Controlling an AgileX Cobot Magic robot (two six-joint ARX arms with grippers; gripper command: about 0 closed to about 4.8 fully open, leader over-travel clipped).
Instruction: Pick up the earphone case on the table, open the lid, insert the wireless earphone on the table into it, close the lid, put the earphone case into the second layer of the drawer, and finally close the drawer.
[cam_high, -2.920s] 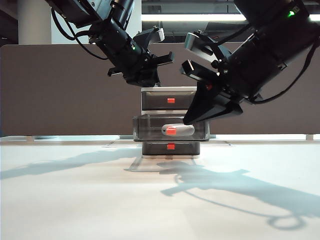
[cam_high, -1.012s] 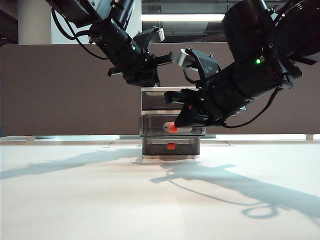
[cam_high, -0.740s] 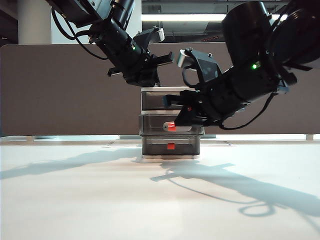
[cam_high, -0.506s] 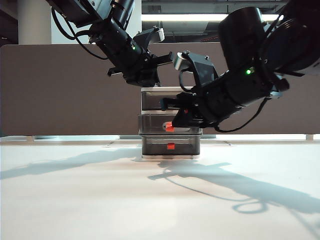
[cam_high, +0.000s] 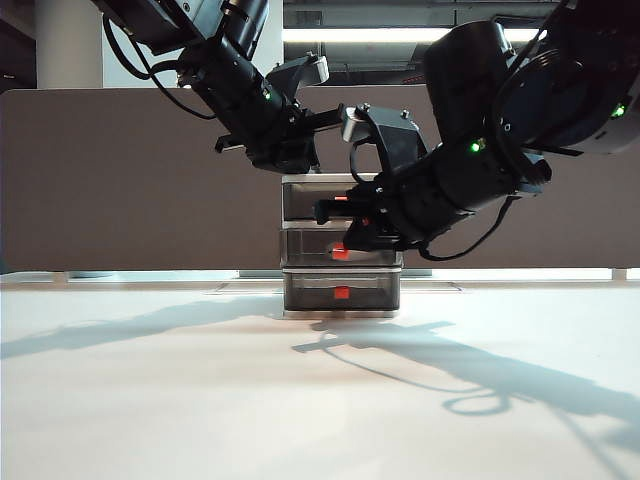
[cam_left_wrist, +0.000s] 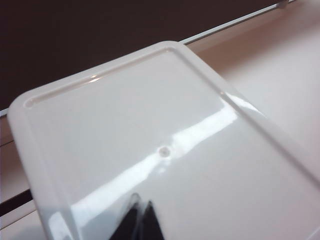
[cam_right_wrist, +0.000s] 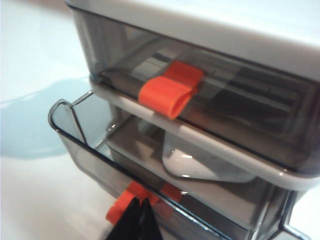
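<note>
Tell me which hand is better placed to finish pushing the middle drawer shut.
The right hand. Its shut fingertips sit at the red handle of the second layer of the drawer, which is partly open with the earphone case inside. The left hand rests shut on the drawer unit's top.

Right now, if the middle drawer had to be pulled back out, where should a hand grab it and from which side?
Probably the red handle on the middle drawer, from the front, fingers above and below the tab. It is the only part that sticks out; the front is otherwise smooth. The drawer stands slightly open, the white case inside. The right hand, shut, is at that handle; the left hand, shut, rests on the unit's top.
</note>
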